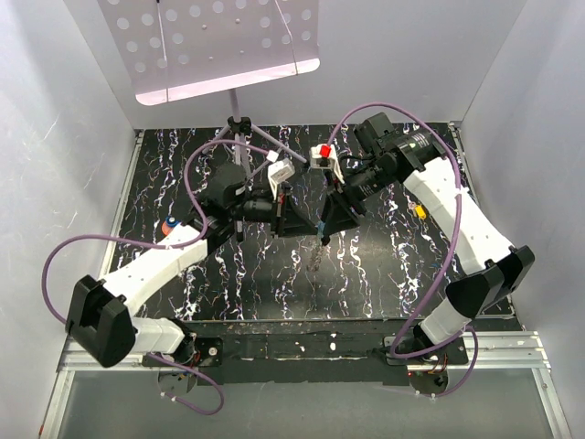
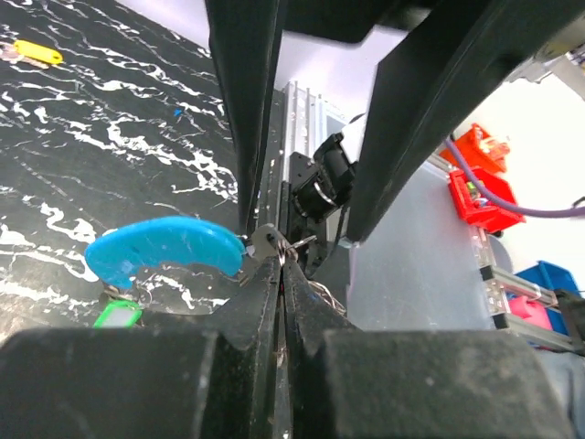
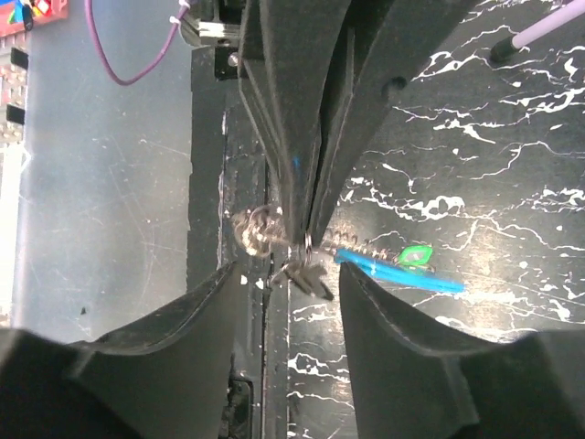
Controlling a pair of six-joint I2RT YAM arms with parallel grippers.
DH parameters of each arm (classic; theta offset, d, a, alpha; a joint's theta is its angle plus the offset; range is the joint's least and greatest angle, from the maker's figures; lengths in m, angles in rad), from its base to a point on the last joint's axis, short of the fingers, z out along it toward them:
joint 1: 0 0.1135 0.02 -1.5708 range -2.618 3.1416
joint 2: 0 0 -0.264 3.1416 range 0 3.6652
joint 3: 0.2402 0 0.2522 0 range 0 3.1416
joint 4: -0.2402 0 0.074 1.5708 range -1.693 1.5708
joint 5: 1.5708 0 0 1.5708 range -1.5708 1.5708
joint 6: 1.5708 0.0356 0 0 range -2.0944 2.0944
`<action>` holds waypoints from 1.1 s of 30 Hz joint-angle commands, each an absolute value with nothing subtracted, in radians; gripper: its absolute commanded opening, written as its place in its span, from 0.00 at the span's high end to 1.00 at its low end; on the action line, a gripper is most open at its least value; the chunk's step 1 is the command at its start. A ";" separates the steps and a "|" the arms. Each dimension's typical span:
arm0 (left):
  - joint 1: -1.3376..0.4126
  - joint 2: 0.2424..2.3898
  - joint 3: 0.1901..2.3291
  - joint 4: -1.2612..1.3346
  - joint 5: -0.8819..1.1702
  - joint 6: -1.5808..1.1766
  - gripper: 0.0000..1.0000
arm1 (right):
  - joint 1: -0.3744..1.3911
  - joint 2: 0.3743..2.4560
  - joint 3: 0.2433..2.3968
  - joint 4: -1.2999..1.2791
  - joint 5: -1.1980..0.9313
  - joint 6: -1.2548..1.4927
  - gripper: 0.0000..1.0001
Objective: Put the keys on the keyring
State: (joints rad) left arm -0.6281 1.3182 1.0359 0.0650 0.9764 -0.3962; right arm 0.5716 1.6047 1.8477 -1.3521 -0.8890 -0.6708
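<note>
My left gripper [image 1: 291, 218] is shut on the thin metal ring of the keyring [image 2: 281, 249] and holds it above the mat. The keyring's blue band [image 2: 164, 249] sticks out to the left of the jaws, with a green tag [image 2: 117, 315] below it. In the right wrist view the ring [image 3: 307, 242], a grey chain loop [image 3: 256, 229], the blue band [image 3: 398, 272] and a dark key [image 3: 309, 276] hang below the left fingers [image 3: 294, 155]. My right gripper [image 3: 289, 267] is open, with its fingers on either side of the hanging key. In the top view the bunch [image 1: 315, 249] dangles between both grippers.
A yellow tag [image 1: 420, 210] lies on the marbled mat [image 1: 384, 274] at the right and also shows in the left wrist view [image 2: 37, 52]. A small red and blue item [image 1: 169, 224] lies by the left arm. A tripod with a perforated white plate [image 1: 215, 46] stands at the back.
</note>
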 commanded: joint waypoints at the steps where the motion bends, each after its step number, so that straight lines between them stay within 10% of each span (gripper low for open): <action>1: -0.623 1.157 0.919 0.242 0.917 -0.359 1.00 | 0.563 1.526 1.874 -1.417 -0.954 -0.679 0.42; 14: -0.621 1.057 0.664 1.070 0.876 -0.535 1.00 | 0.508 1.312 1.597 -1.025 -1.351 -0.734 0.43; 25: -0.620 1.141 0.666 1.295 0.903 -0.684 1.00 | 0.512 1.247 1.418 -0.384 -1.295 -0.141 0.49; 33: -0.614 1.137 0.676 1.140 0.922 -0.632 1.00 | 0.511 1.238 1.408 -0.368 -1.281 -0.104 0.49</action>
